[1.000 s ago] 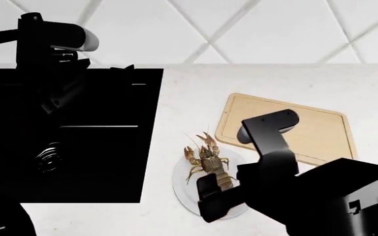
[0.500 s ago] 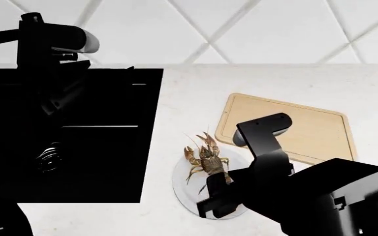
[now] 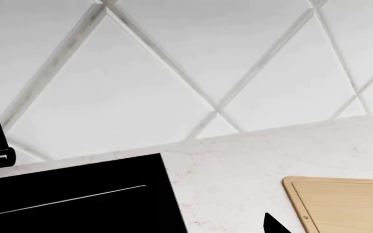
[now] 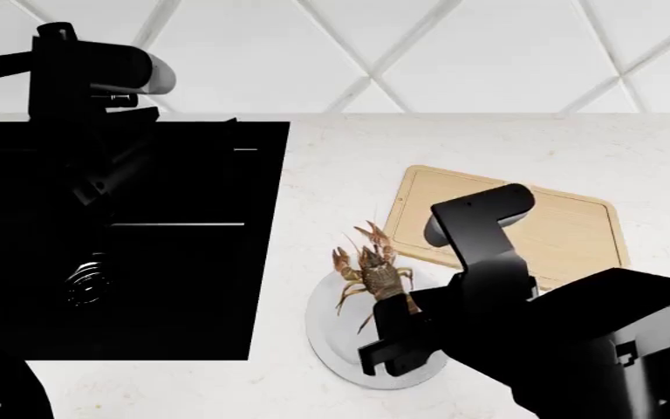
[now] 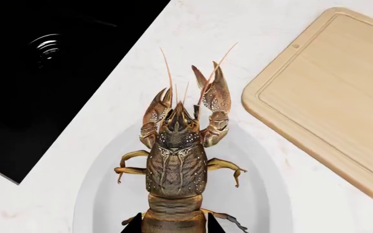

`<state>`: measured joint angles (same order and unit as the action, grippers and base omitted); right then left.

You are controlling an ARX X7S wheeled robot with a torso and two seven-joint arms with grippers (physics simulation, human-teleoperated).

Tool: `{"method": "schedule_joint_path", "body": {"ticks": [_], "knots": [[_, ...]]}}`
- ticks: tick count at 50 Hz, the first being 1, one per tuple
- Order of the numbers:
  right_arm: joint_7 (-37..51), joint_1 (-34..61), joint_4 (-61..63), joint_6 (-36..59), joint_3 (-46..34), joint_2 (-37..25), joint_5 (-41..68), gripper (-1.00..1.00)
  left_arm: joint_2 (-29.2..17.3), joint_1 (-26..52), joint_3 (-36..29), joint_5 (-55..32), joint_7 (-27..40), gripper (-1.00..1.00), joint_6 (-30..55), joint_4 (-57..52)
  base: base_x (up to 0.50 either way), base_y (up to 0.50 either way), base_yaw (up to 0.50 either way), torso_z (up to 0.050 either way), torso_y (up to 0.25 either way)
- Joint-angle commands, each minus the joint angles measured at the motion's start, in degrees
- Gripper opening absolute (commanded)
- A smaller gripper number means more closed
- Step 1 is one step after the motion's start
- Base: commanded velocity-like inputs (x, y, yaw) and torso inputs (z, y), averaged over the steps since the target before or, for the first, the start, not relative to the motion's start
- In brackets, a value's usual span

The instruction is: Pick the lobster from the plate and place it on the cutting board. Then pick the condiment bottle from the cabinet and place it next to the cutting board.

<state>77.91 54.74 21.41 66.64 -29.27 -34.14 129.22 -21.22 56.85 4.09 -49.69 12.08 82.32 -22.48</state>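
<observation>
Right gripper (image 5: pixel 173 224), low center of the right wrist view, is clamped on the lobster (image 5: pixel 177 160) tail; body over the white plate (image 5: pixel 264 194), lower center of head view. Cutting board (image 4: pixel 568 231) just beyond, center-right. Counter (image 4: pixel 335 166) is pale speckled stone w/ a black sink (image 4: pixel 137 236) at left; white diamond-tile wall (image 4: pixel 487 52) across the top. No readable text. Left gripper: above the sink, empty.

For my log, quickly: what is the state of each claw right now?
Left claw: above the sink, holding nothing.
Right claw: closed on the lobster at its tail.
</observation>
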Motion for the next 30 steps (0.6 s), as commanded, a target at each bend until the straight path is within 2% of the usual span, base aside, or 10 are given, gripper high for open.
{"method": "schedule_joint_path", "body": {"ticks": [1, 15, 30], "knots": [[1.7, 5.9, 0.4, -0.6, -0.7, -0.8, 2.2, -1.0, -0.4, 0.5, -0.3, -0.9, 0.7, 1.0, -0.1, 0.3, 0.0, 0.0, 0.0, 0.0, 0.0], [-1.8, 11.3, -5.8, 2.2, 0.6, -3.0, -1.5, -1.0, -0.8, 0.6, -0.5, -1.8, 1.3, 1.0, -0.2, 0.3, 0.0, 0.0, 0.0, 0.0, 0.001], [-12.3, 15.5, -18.3, 7.5, 2.4, -4.5, -15.0, -1.0, -1.3, 0.4, -0.2, -3.2, 2.4, 1.0, 0.3, -0.2, 0.0, 0.0, 0.0, 0.0, 0.0]]}}
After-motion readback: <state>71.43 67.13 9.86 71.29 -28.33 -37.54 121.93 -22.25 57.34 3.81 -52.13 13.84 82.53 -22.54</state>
